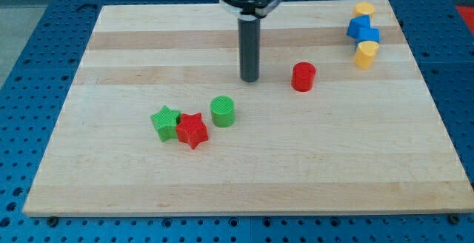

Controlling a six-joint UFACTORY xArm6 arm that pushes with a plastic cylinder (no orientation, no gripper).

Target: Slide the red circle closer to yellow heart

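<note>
The red circle (pixel 303 76) stands on the wooden board (pixel 148 43), right of centre. My tip (pixel 249 79) is down on the board to the left of the red circle, with a clear gap between them. The yellow heart (pixel 365 54) lies near the board's right edge, up and to the right of the red circle. It sits just below a blue block (pixel 363 30).
Another yellow block (pixel 364 9) lies above the blue one at the top right corner. A green circle (pixel 222 111), a red star (pixel 192 130) and a green star (pixel 166 121) cluster below and left of my tip.
</note>
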